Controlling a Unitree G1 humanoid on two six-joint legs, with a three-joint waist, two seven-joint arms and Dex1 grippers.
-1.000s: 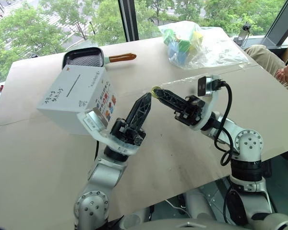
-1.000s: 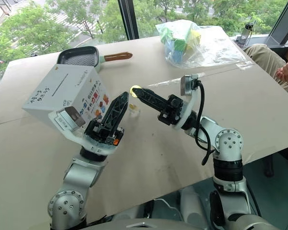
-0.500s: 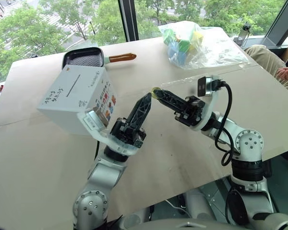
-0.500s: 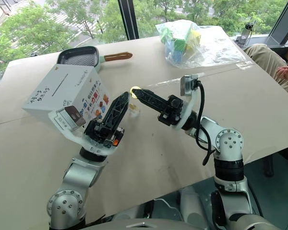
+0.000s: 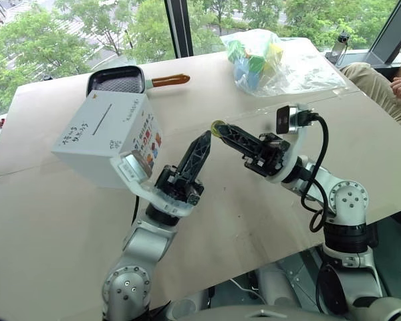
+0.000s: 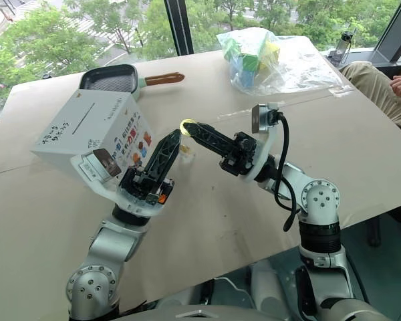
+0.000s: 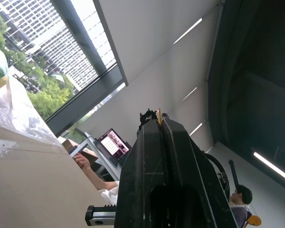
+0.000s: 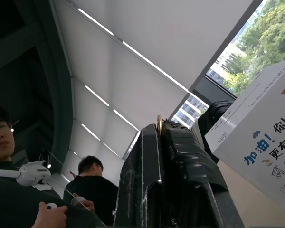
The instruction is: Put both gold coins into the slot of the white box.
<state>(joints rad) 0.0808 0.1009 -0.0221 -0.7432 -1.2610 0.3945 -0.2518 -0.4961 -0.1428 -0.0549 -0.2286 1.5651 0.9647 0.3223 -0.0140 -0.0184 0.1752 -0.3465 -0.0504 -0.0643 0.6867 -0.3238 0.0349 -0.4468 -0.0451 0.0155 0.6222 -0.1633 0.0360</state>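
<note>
The white box [image 5: 100, 134] sits tilted at the left of the table, its plain face with the dark slot [image 5: 101, 118] turned upward. My left gripper [image 5: 206, 136] rises just right of the box with its fingers shut; a thin gold coin edge [image 7: 158, 114] sticks out between the tips. From the right, my right gripper [image 5: 219, 128] reaches in, shut on a gold coin [image 5: 216, 126] at its tip, whose edge also shows in the right wrist view [image 8: 158, 124]. The two tips nearly meet above the table, both clear of the slot.
A dark pan [image 5: 117, 80] with a brown handle lies behind the box. At the back right lies a clear bag of colourful blocks [image 5: 267, 60]. A small clear plastic piece [image 6: 186, 152] lies under the grippers. A seated person [image 5: 377, 80] is at the right edge.
Both arms and the box stay where they were. The person's hand at the right edge has shifted a little.
</note>
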